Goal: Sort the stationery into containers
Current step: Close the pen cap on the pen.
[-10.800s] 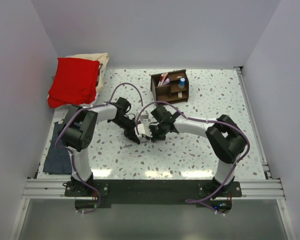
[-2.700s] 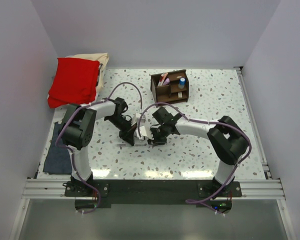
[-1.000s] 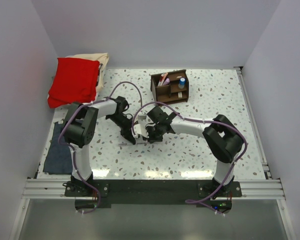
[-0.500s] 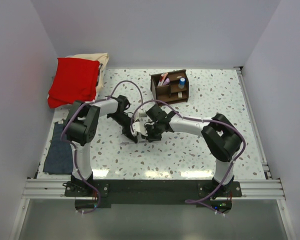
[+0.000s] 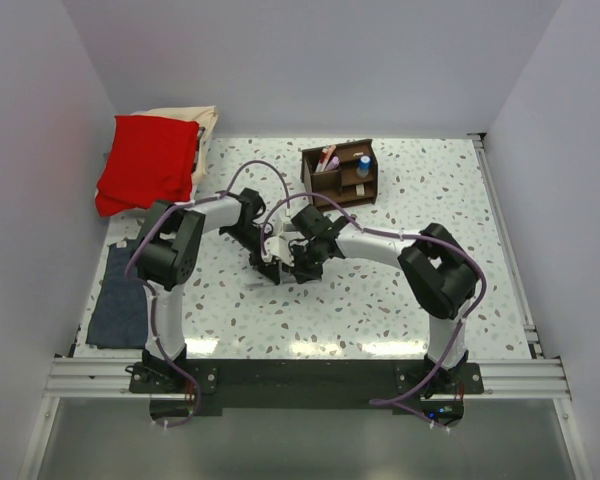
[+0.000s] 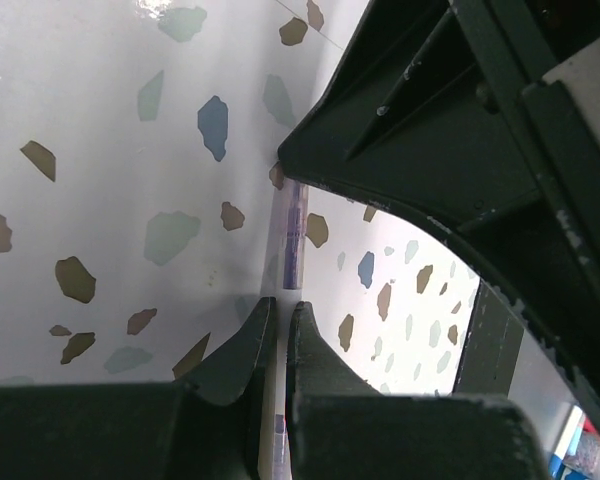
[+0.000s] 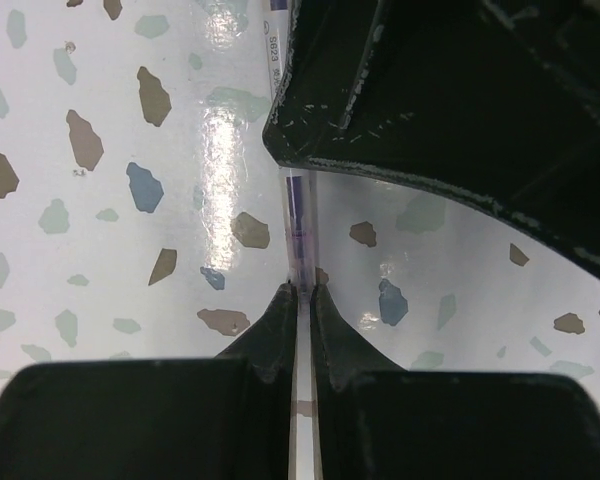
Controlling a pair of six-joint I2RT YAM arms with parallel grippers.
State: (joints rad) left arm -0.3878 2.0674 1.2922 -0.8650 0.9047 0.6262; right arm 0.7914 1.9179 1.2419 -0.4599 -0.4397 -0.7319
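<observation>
A thin clear-white pen with a purple core lies low over the speckled table, seen in the left wrist view [image 6: 292, 235] and the right wrist view [image 7: 297, 215]. My left gripper [image 6: 280, 305] is shut on one end of it. My right gripper [image 7: 299, 290] is shut on the other end, so the two face each other. In the top view they meet mid-table, left [image 5: 269, 267] and right [image 5: 294, 263]; the pen's end shows to the left of them there. The dark brown organizer [image 5: 352, 191] stands behind them, holding a pink-red pen [image 5: 326, 157] and a blue-and-white cylinder [image 5: 363, 165].
A red cloth [image 5: 148, 160] lies on a cream cloth [image 5: 205, 125] at the back left. A folded blue-grey cloth [image 5: 115, 300] lies at the table's left edge. Walls close in the table on the left, back and right.
Both grippers stay together on the pen and have barely moved. The organizer and cloths have not moved.
</observation>
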